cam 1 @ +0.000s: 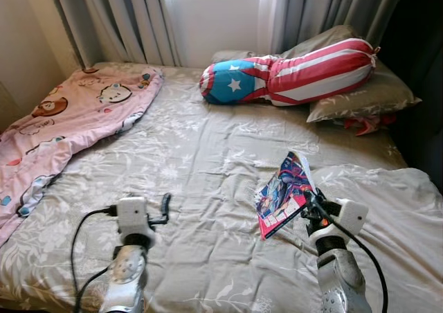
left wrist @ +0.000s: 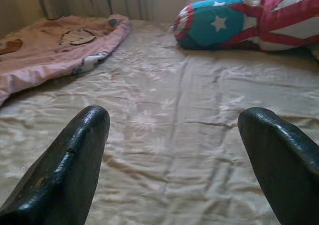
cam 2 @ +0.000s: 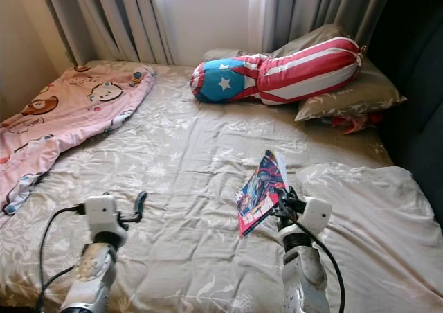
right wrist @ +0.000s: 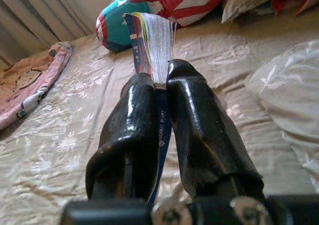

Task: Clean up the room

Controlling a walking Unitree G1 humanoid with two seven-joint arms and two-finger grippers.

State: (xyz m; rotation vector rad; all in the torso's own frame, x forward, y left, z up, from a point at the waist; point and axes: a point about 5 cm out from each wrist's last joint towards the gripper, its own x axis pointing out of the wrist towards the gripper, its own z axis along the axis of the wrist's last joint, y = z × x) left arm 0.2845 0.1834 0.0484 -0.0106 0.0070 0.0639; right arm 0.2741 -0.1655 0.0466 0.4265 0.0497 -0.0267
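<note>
Right gripper [cam 1: 309, 203], clamped on the lower edge of a colourful magazine [cam 1: 284, 192], pages fanned above the fingertips [right wrist: 149, 93] in the wrist view. Magazine tilted up off the bed [cam 1: 201, 161], cover facing the robot's left. Left gripper [cam 1: 165, 208] spread wide, holding nothing, well above bare sheet. Judged already picked up; next likely carrying off to a proper place. Farther off, pink blanket [cam 1: 62, 119] at left, striped bolster [cam 1: 291, 74] on pillows [cam 1: 367, 95] by the curtains [cam 1: 124, 15].
</note>
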